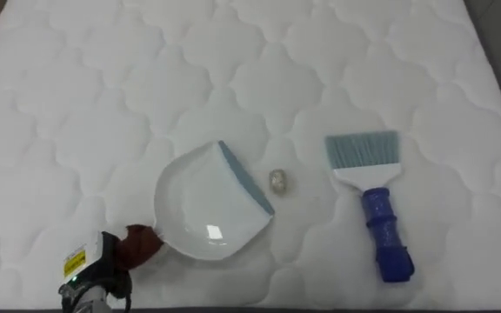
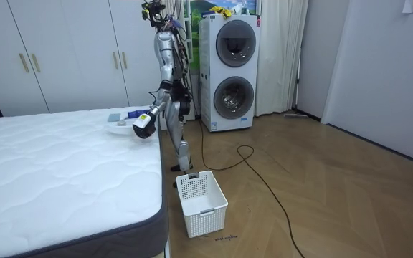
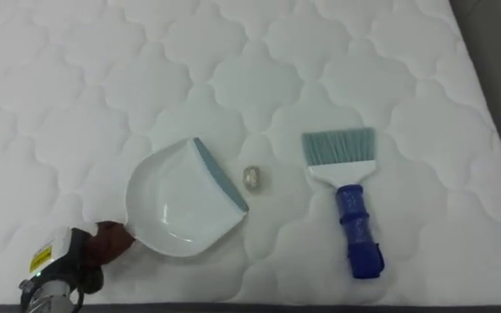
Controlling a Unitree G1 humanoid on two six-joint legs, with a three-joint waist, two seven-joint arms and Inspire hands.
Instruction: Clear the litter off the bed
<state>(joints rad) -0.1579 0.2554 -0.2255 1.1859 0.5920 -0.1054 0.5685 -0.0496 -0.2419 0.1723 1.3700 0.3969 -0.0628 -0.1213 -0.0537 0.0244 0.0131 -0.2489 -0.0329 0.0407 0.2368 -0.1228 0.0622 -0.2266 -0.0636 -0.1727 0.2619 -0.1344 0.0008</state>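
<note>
One small crumpled scrap (image 1: pixel 277 180) lies on the bed (image 1: pixel 76 104), between the dustpan (image 1: pixel 207 200) and the brush (image 1: pixel 374 209).

In the left eye view, the left hand (image 1: pixel 137 244) is curled tight round the dustpan's handle, at 7 o'clock of the pan. The pan is smooth, shiny white plastic, round at the back, with a straight grey-blue edge. The brush has a bumpy blue handle, and its soft pale bristles point to 12 o'clock.

In the right eye view, the scrap sits just at 3 o'clock of the pan's edge, not touching it. The bed top is white and puffy, with stitched curves. I think the edge should press down flat, or the scrap may roll under.

In the room view, the robot stands beside the bed. A white basket (image 2: pixel 201 203) full of holes sits at its 6 o'clock.
</note>
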